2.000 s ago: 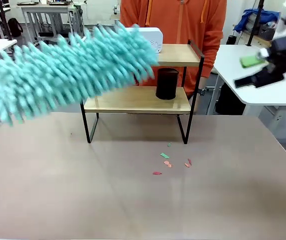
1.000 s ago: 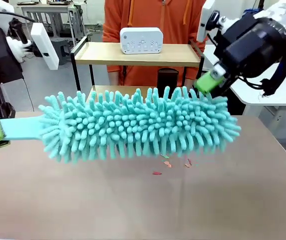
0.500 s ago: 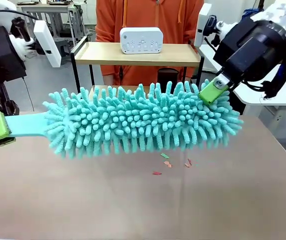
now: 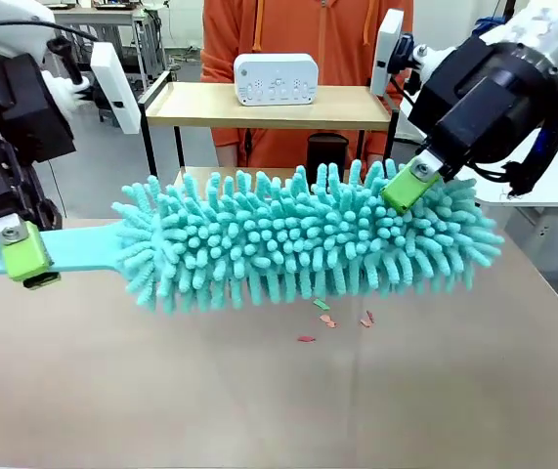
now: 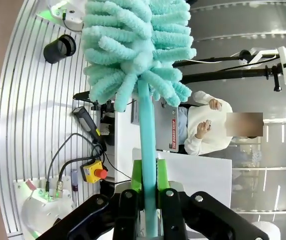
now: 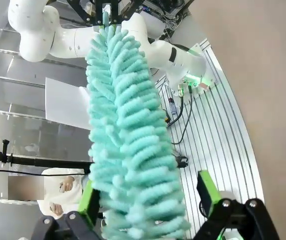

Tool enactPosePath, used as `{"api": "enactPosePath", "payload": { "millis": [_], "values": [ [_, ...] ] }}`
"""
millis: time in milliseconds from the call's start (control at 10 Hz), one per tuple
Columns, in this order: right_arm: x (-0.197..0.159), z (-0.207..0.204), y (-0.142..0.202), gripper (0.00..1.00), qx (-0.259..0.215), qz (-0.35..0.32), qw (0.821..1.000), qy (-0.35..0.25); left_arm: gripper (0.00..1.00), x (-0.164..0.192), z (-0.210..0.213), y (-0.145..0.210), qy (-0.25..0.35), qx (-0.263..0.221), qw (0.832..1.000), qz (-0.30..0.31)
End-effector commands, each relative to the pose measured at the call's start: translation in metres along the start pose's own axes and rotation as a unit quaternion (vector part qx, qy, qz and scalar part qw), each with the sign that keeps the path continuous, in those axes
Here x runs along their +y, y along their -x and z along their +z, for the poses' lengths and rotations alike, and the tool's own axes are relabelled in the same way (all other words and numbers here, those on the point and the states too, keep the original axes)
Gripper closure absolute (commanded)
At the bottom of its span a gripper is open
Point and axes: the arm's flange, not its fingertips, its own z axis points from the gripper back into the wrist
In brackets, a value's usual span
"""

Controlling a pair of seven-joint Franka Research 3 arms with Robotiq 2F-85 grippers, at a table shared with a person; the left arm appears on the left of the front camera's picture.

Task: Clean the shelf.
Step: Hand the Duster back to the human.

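Two tools now share the teal duster (image 4: 298, 239): the left tool (image 4: 26, 256) is clamped on its handle, while the right tool (image 4: 407, 186), jaws spread, has closed in over the fluffy end. It has drifted rightward, hanging over the surface (image 4: 259, 391) in front of the shelf (image 4: 347, 106) at the far edge, which looks not yet wiped.

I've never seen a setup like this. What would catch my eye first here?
A big fluffy turquoise duster hangs level above the table's middle, its handle clamped in the left pincer, the open right pincer straddling its far end. Behind stands a small wooden shelf, with coloured scraps on the table.
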Motion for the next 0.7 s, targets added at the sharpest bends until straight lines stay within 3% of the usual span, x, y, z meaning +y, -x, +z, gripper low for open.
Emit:
{"api": "enactPosePath", "payload": {
  "millis": [0,100,200,300,400,600],
  "values": [
    [0.0034,-0.0038,-0.002,0.0,0.007,0.006,1.0,-0.001,0.88,0.0018,0.0012,-0.0086,-0.003,-0.009,1.0,-0.016],
    [0.0022,-0.0037,-0.0003,0.0,0.022,0.011,1.0,0.003,0.88,0.0016,0.0023,-0.0097,-0.005,-0.012,1.0,-0.017],
    [0.002,-0.0046,0.0012,0.58,0.041,0.018,0.999,-0.001,0.88,0.0012,0.0035,-0.0096,-0.006,-0.014,1.0,-0.017],
    [0.0014,-0.0055,0.0025,0.6,0.055,0.017,0.998,0.003,0.88,0.0007,0.0042,-0.01,-0.005,-0.016,1.0,-0.017],
    [0.0006,-0.0083,0.0044,1.0,0.072,0.017,0.997,-0.001,0.88,0.0005,0.0049,-0.01,-0.003,-0.02,1.0,-0.02],
    [0.0001,-0.0082,0.0041,1.0,0.069,0.017,0.997,-0.005,0.88,0.0011,0.0049,-0.0105,-0.001,-0.019,1.0,-0.019]
  ]
}}
